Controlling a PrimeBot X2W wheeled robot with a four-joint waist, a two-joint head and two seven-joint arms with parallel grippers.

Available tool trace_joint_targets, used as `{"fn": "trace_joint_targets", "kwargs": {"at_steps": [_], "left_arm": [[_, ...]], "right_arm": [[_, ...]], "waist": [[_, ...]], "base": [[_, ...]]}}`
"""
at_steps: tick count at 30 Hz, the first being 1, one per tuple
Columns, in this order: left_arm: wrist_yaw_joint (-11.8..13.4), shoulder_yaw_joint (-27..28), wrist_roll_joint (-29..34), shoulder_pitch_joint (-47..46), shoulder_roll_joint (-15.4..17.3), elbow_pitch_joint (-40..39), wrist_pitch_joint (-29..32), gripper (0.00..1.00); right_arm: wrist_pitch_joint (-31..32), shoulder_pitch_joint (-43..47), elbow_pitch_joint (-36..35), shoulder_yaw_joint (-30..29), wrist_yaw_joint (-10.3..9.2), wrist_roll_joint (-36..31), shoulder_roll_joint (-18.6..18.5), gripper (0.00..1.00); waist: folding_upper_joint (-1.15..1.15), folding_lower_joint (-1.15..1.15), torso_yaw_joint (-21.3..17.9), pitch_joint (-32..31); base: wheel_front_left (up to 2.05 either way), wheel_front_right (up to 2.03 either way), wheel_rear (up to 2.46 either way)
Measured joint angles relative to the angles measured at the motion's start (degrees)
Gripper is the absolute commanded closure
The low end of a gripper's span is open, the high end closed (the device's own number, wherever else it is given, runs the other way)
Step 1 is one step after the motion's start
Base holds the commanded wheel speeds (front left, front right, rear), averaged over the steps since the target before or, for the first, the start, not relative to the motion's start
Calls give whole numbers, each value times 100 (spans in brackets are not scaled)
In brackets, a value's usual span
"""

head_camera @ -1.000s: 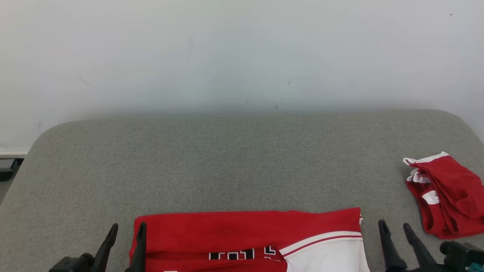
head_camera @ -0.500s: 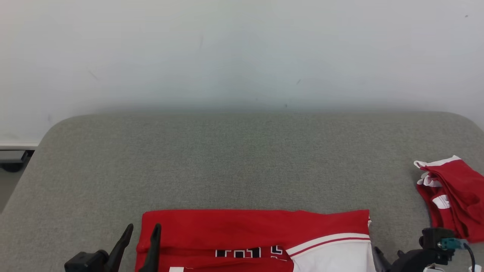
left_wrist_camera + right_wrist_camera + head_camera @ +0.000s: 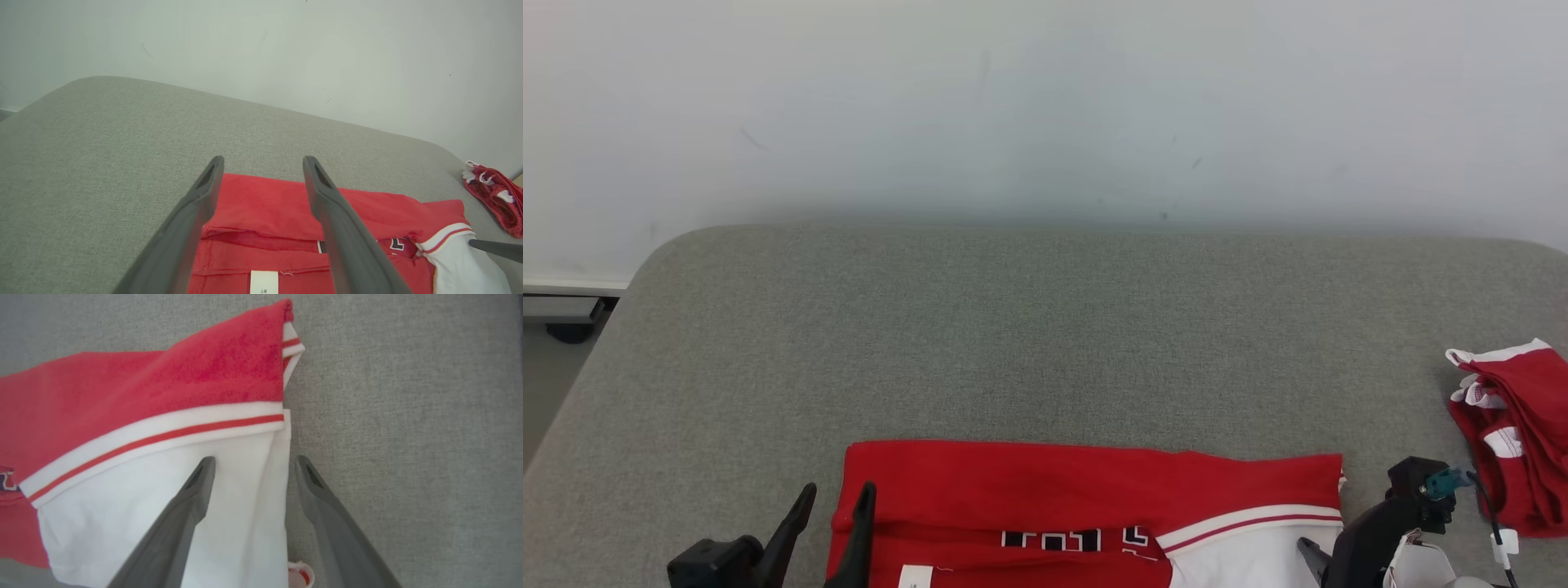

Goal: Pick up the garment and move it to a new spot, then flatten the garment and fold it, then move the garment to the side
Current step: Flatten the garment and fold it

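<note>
Grey, cloth-covered counter (image 3: 1045,327) with rounded far corners, set against a pale wall (image 3: 1045,106) with a few faint scuffs. A strip of floor (image 3: 543,384) shows past its left end.

Garment (image 3: 1086,490): red, folded into a long flat band. White panel (image 3: 155,506) at its right end, edged by white trim with a thin red stripe. Black-and-white lettering (image 3: 1054,541) partly seen along the near fold. Small white label (image 3: 263,281) near the left end. It lies at the near edge of the counter, about mid-width, long side parallel to the wall.

A second red-and-white bundle (image 3: 1523,425) sits crumpled at the counter's right edge, apart from the garment.

Left jaws: spread. Fingers (image 3: 192,228) straddle the garment's left end, one over bare counter just beside the cloth, the other over the red.

Right jaws: spread, pointing steeply down. Fingers (image 3: 175,526) straddle the right edge, one over the white panel, the other over counter just beside it. Cannot tell whether either pair touches the cloth.
</note>
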Motion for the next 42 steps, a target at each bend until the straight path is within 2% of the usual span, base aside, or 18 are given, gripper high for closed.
{"fn": "trace_joint_targets", "kwargs": {"at_steps": [23,24,26,28,31,42], "left_arm": [[-40,-53,-49,-186,-9,88,103,0],[-58,-46,-51,-194,-7,87,103,0],[-58,-42,-58,-193,-2,99,103,0],[-58,-41,-58,-193,-2,105,103,0],[-58,-33,-58,-193,1,116,103,0],[-59,-24,-100,-191,7,179,102,0]], "right_arm": [[1284,-422,504,10,-51,-90,156,0],[1315,-441,526,7,-53,-89,165,12],[1377,-495,566,-8,-75,-89,190,51],[1410,-516,576,-35,-75,-82,256,67],[1455,-527,577,-74,-75,-12,334,100],[1605,-511,499,-255,-75,71,270,100]], "waist": [[0,0,126,51],[0,0,140,53],[0,0,159,54],[0,0,175,56],[0,0,195,58],[0,0,205,37]], "base": [[0,0,0],[0,0,0],[0,0,0],[0,0,0],[0,0,0],[0,0,0]]}}
